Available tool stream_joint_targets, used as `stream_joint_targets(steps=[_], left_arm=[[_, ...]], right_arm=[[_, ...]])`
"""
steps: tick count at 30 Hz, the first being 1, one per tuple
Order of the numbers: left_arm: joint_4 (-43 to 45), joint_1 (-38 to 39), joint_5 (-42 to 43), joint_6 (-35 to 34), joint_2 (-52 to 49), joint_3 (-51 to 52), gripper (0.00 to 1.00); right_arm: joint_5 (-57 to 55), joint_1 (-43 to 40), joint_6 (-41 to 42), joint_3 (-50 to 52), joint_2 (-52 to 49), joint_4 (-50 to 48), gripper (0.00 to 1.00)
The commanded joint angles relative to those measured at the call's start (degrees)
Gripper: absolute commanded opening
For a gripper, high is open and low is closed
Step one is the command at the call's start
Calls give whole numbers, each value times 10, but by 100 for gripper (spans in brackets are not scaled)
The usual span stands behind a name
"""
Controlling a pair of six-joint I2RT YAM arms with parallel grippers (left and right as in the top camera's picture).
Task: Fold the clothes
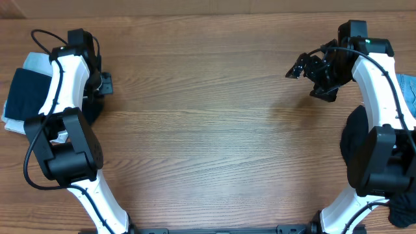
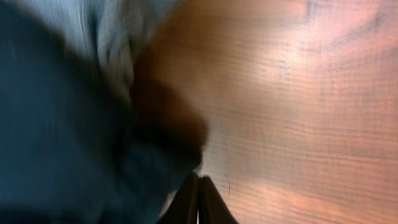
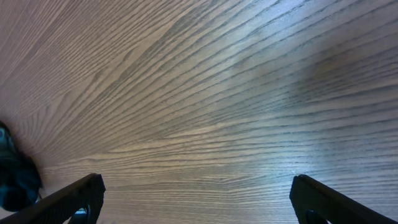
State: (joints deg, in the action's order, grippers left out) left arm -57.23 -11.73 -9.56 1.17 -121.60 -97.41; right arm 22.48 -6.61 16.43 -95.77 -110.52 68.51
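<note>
We find the dark clothes (image 1: 356, 148) near-right of our empty, wide-open right jaws; left jaws shut, at the navy cloth's edge.

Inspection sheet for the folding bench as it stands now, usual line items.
Surface: wood-grain table, middle bare.
Job's things: navy piece lying on lighter fabric at the left edge, looks folded; dark garment bunched by the right arm; light-blue denim at the right edge, mostly cut off.
Clutter: nothing seen.
Grippers: left tool shut, at the edge of the dark fabric; cannot tell if any cloth is pinched. Right tool open, over bare wood, holding nothing.
Cables: black cables looped along both arms, none on the table.
Surroundings: nothing seen.
</note>
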Motion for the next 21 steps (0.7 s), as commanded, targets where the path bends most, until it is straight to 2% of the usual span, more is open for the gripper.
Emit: stream_joint_targets(steps=[1,5,10,15,21], left_arm=[[100,-6,-29,58,8,41,4],[213,-16,-29,78,0,73,4],[282,-19,-51,109,-66,73,4],[366,-49,-66,45,-74,72,4],[396,-87,-73,-6,-74,62,4]], right_arm=[[0,2,-4,-10,19,-2,100],[0,2,-4,-10,19,0,100],[0,2,-4,-10,19,14,100],[1,2,-4,-10,19,34,100],[1,2,-4,-10,19,43,100]])
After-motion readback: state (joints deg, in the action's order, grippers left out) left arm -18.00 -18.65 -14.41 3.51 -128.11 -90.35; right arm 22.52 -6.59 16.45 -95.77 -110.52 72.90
